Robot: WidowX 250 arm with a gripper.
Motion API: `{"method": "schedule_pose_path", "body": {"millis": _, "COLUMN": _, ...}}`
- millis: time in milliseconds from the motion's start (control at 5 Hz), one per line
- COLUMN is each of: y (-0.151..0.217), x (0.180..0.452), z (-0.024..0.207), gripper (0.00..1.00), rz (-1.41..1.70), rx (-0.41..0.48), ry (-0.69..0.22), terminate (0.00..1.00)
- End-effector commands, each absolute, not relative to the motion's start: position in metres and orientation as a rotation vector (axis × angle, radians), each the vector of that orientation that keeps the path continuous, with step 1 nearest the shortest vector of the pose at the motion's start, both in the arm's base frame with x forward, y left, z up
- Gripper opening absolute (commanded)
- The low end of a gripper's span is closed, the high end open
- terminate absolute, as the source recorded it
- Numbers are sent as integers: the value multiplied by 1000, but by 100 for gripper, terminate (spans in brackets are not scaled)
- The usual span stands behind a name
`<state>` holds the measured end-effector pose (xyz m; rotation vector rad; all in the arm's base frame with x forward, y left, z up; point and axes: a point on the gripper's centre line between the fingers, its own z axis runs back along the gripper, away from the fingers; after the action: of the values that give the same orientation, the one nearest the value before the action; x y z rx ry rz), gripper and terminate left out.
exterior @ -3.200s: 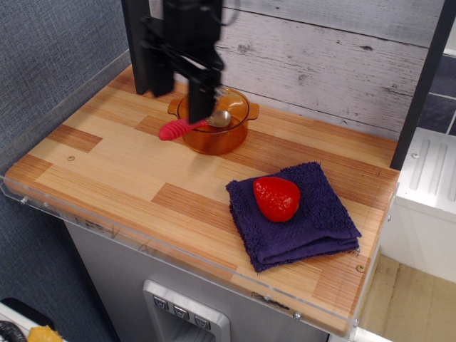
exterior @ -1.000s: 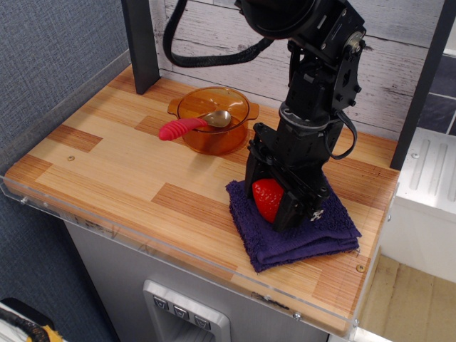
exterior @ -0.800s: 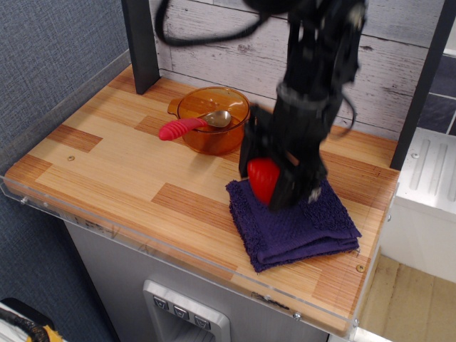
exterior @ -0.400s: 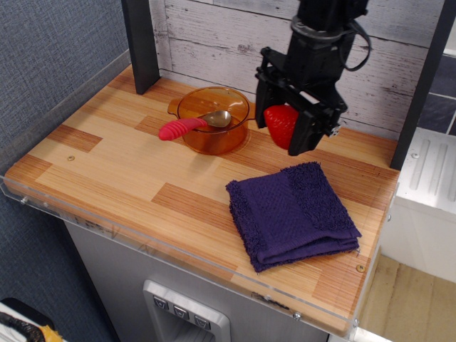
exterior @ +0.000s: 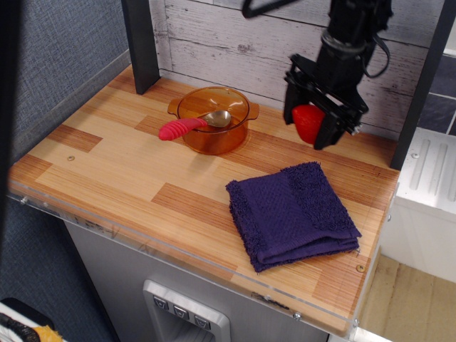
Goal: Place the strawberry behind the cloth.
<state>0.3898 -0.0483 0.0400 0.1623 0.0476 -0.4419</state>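
The red strawberry (exterior: 308,122) hangs between the black fingers of my gripper (exterior: 313,123), which is shut on it. It is held in the air above the back right of the wooden counter, behind the far edge of the cloth. The cloth (exterior: 292,213), a folded dark purple-blue towel, lies flat at the front right of the counter with nothing on it. The strawberry's green cap is hidden by the gripper.
An amber bowl (exterior: 213,117) stands at the back middle with a red-handled spoon (exterior: 182,127) resting in it. A grey plank wall (exterior: 263,43) rises close behind the gripper. A black post (exterior: 139,43) stands at the back left, another (exterior: 424,78) at the right edge.
My gripper closed on the strawberry on the cloth, lifted it off, and carried it up and back to the right. The cloth now lies bare.
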Motion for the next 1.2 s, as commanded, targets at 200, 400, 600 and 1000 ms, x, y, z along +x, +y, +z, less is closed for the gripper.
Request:
{"method": "schedule_pose_path", "body": {"millis": 200, "y": -56, "x": 407, "z": 31, "gripper": 100, "rz": -499, "rx": 152, "ry": 3, "terminate": 0}}
{"method": "schedule_pose_path", "body": {"millis": 400, "y": -55, "x": 404, "z": 34, "gripper": 100, "rz": -501, "rx": 140, "ry": 4, "terminate": 0}}
{"method": "schedule_pose_path", "body": {"millis": 600, "y": -52, "x": 402, "z": 41, "gripper": 100, "rz": -496, "rx": 131, "ry": -8, "terminate": 0}}
{"method": "schedule_pose_path", "body": {"millis": 1000, "y": -50, "x": 402, "z": 58, "gripper": 100, "rz": -485, "rx": 130, "ry": -26, "terminate": 0}}
